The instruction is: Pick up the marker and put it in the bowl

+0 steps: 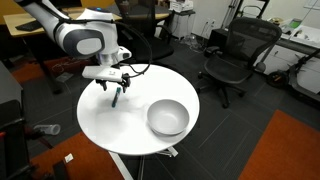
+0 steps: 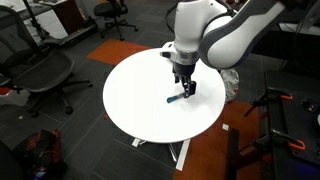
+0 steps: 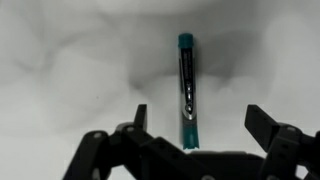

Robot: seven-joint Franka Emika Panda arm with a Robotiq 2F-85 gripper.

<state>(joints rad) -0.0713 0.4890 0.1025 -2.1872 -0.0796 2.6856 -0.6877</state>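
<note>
The teal-blue marker [image 1: 117, 98] lies flat on the round white table [image 1: 120, 125], near its middle. It also shows in an exterior view [image 2: 176, 98] and in the wrist view [image 3: 186, 85]. My gripper [image 1: 117, 85] hangs just above the marker, open and empty; it also shows in an exterior view [image 2: 184, 88]. In the wrist view the marker runs between my two fingers [image 3: 200, 120], closer to the left one. The light grey-white bowl [image 1: 168, 118] stands upright and empty on the table, apart from the marker. I cannot make out the bowl in the view from the opposite side.
Black office chairs [image 1: 233, 55] [image 2: 45, 70] stand around the table. Orange carpet [image 1: 290, 150] covers part of the floor. Desks [image 1: 300, 40] line the back. The table rests on a white pedestal [image 2: 180, 150].
</note>
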